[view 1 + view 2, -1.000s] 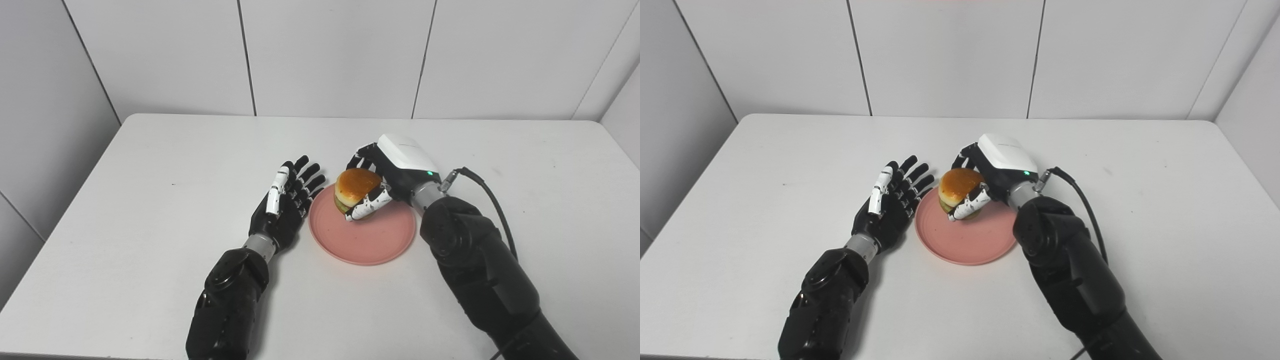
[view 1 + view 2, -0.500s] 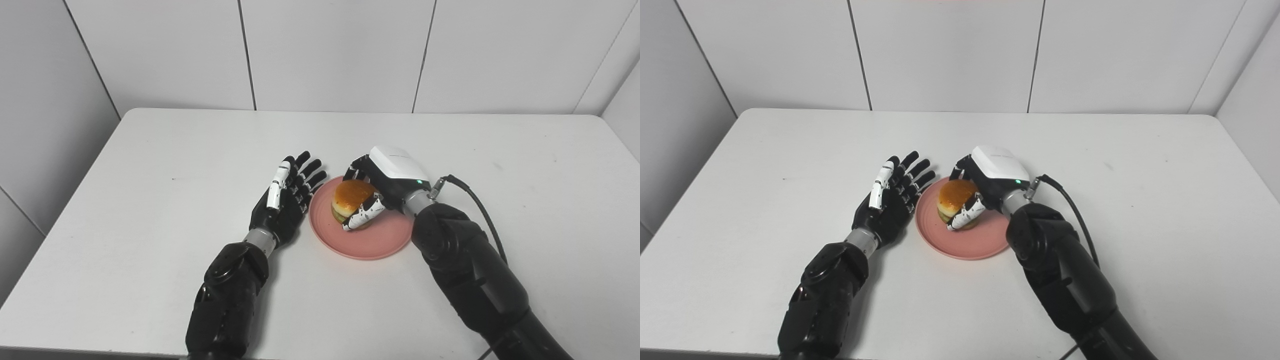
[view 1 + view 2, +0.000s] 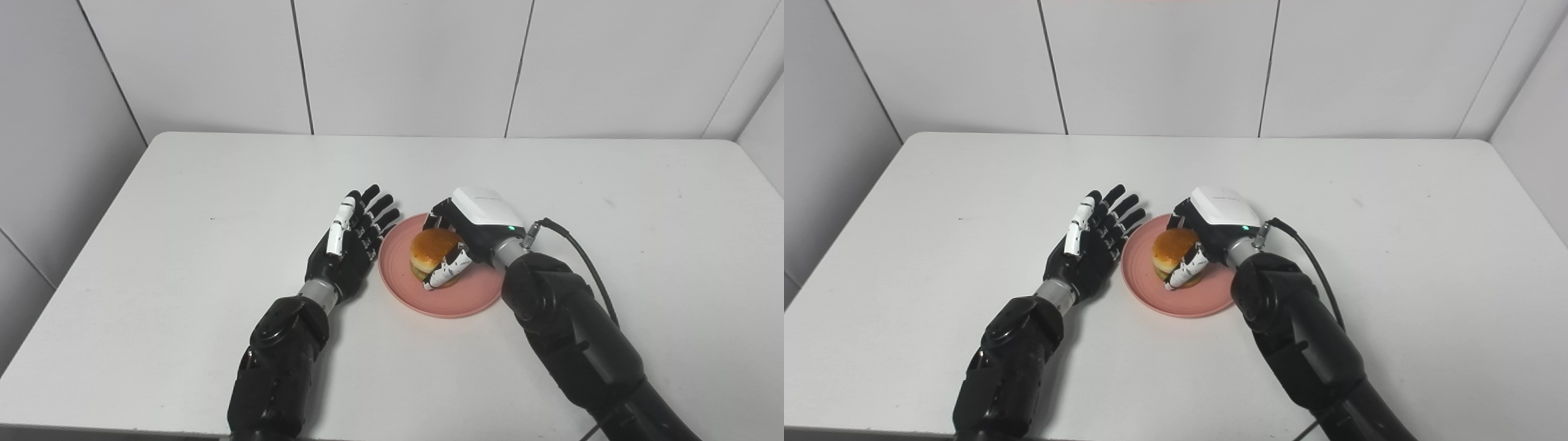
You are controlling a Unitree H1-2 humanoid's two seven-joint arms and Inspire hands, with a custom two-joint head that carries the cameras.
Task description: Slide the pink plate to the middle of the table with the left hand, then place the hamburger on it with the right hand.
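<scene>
Your right hand (image 3: pixel 474 229) grips the hamburger (image 3: pixel 433 252) over the pink plate (image 3: pixel 404 288) mid-table (image 3: pixel 184 202); your left hand (image 3: pixel 349 245) lies released, fingers spread, beside the plate

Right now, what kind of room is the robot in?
Probably a robot test room, not a kitchen: a bare white table, plain white panel walls, and only a pink plate with a hamburger.

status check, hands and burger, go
Left hand open, beside the round pink plate. Right hand shut on the golden-bun hamburger, low over the plate's middle. Nothing in the way.
</scene>
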